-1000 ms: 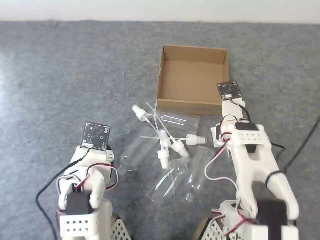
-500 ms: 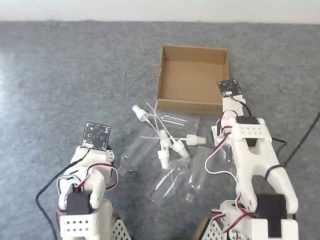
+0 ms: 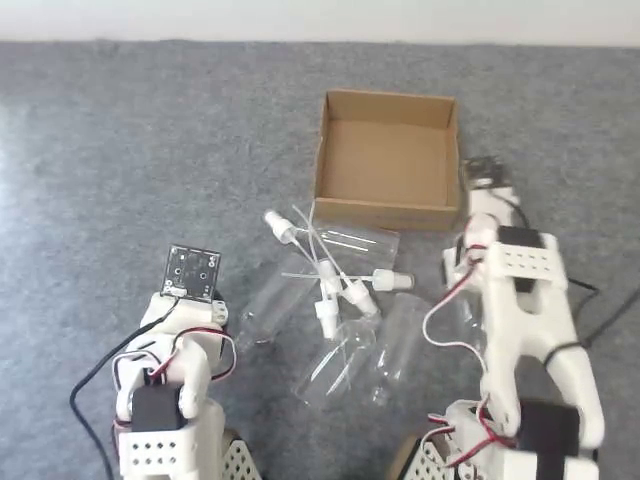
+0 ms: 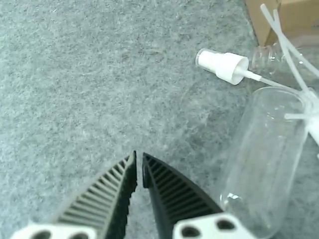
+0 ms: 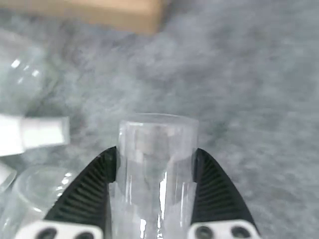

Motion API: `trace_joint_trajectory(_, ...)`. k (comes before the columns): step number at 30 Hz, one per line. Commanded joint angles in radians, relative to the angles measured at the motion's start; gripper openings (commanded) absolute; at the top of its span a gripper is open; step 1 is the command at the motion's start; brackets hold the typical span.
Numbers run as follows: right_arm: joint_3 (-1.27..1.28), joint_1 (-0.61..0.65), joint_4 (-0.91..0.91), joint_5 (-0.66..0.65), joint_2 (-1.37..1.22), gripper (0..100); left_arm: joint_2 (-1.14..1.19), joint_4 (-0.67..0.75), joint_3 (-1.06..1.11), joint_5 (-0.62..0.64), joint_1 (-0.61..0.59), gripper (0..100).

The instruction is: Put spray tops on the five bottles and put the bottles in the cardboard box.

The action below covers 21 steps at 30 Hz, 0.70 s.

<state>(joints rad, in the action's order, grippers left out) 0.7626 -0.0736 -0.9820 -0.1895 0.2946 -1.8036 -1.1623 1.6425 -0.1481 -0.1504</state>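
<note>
The right claw [image 5: 153, 155] clamps a clear bottle [image 5: 157, 132] whose slick wall could slip before a spray top [image 5: 35, 133] goes on; the left claw [image 4: 139, 160], nearly closed, holds nothing

Looking like a robot lab setup. A table [image 3: 120, 150] is lying under grey felt, a white wall [image 3: 300, 18] running behind it.

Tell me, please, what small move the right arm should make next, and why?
Probably lift the bottle a little, toward the left pincer. The right pincer grips it, while the left one is shut on nothing, with a loose spray top lying near it to fit.
</note>
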Motion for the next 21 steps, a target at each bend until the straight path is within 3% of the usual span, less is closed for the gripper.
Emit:
trace_joint_trajectory(1,-0.052,-0.045,-0.082,0.005,0.165,0.9,-0.018,0.034,-0.01,-0.011,0.003,2)
trace_joint_trajectory(9,-0.052,-0.044,-0.271,0.035,0.398,1.1,-0.018,0.034,-0.01,-0.011,0.003,2)
trace_joint_trajectory(21,-0.052,-0.047,-0.282,0.523,0.47,1.3,-0.018,0.034,-0.01,-0.011,0.0,2)
